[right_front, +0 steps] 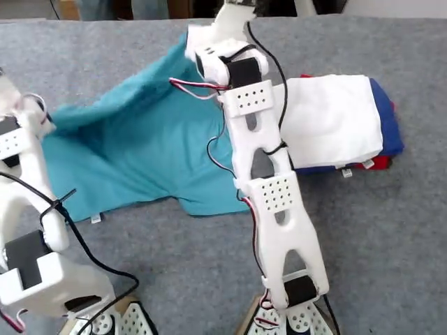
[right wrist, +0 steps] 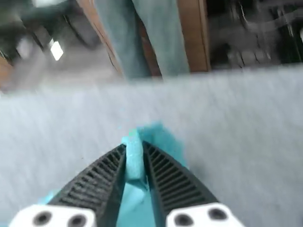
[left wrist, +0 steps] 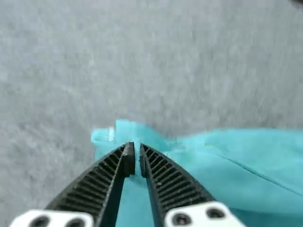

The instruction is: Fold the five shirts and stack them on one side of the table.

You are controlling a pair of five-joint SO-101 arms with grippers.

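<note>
A teal shirt [right_front: 143, 150] lies spread and partly lifted on the grey table [right_front: 377, 237], left of centre. My left gripper [left wrist: 135, 158] is shut on one edge of the teal shirt [left wrist: 227, 156], at the table's left side. Over the far middle, my right gripper [right wrist: 134, 153] is shut on another pinch of the teal shirt [right wrist: 156, 135], holding it up near the far edge. Folded shirts form a stack [right_front: 335, 122] at the right, white on top with blue and red showing beneath.
The right arm [right_front: 269, 181] stretches from the near edge across the middle, between the teal shirt and the stack. The left arm's base [right_front: 42, 272] stands at the near left. Bare grey cloth lies at the near right. Beyond the far edge stands wooden furniture [right wrist: 194, 33].
</note>
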